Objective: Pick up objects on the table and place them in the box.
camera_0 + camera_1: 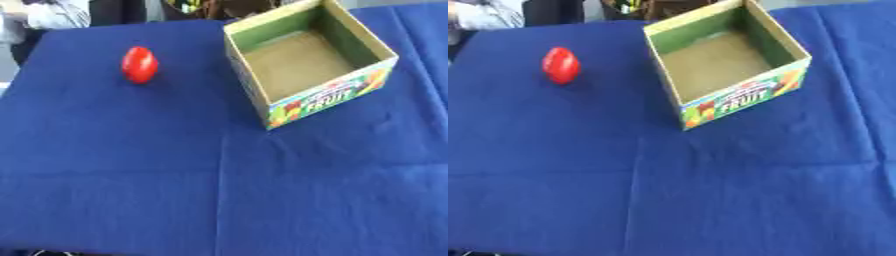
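Bare blue cloth (219,200), red fruit (139,64) left of box (324,102)

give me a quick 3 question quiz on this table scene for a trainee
1. True or false: the red object is already inside the box.
2. On which side of the box does the red object lie: A) the robot's left, B) the robot's right?
3. What word is printed large on the box's near wall?

Key:
1. False; it lies on the blue cloth, apart from the box, which looks empty.
2. A.
3. FRUIT.
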Controlling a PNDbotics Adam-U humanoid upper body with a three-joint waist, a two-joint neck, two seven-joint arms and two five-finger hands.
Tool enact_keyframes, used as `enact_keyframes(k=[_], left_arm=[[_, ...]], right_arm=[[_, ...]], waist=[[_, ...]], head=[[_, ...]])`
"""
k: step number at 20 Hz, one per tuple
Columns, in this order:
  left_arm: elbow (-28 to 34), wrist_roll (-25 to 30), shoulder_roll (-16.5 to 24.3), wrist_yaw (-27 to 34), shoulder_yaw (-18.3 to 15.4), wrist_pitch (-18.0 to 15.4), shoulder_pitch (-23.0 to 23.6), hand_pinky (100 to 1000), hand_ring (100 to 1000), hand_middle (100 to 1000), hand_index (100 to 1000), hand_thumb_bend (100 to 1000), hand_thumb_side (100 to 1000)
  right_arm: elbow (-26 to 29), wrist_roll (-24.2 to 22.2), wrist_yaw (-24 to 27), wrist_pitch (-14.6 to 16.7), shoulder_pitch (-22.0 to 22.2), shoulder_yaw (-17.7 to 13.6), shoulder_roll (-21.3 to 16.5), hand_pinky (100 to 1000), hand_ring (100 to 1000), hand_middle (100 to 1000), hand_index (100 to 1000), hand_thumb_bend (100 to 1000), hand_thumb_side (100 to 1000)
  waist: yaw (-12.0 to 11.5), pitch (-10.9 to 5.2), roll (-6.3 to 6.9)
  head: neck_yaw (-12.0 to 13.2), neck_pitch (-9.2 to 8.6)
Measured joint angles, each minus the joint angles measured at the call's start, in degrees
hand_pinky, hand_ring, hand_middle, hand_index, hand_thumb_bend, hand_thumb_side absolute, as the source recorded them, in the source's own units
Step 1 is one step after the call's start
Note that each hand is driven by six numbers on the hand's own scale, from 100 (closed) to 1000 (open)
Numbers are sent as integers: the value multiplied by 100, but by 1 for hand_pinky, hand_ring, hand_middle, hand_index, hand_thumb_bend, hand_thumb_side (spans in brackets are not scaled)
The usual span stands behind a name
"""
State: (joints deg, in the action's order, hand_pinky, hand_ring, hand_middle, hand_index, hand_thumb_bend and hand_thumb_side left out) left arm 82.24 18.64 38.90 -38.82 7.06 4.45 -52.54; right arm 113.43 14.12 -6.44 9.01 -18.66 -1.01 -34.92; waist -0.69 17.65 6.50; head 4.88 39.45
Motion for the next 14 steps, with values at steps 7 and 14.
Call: enact_keyframes(k=[7, 14], left_arm=[[-1006, 249, -431, -371, 86, -195, -401, 482, 820, 799, 990, 296, 988], [-1660, 341, -756, -805, 92, -273, -737, 517, 829, 832, 1000, 327, 996]], right_arm=[[0, -52, 15, -14, -2, 32, 0, 650, 696, 529, 758, 100, 903], [0, -85, 42, -29, -36, 40, 0, 650, 696, 529, 757, 100, 900]], waist=[[72, 15, 50], [148, 60, 76]], head=[[59, -50], [131, -99]])
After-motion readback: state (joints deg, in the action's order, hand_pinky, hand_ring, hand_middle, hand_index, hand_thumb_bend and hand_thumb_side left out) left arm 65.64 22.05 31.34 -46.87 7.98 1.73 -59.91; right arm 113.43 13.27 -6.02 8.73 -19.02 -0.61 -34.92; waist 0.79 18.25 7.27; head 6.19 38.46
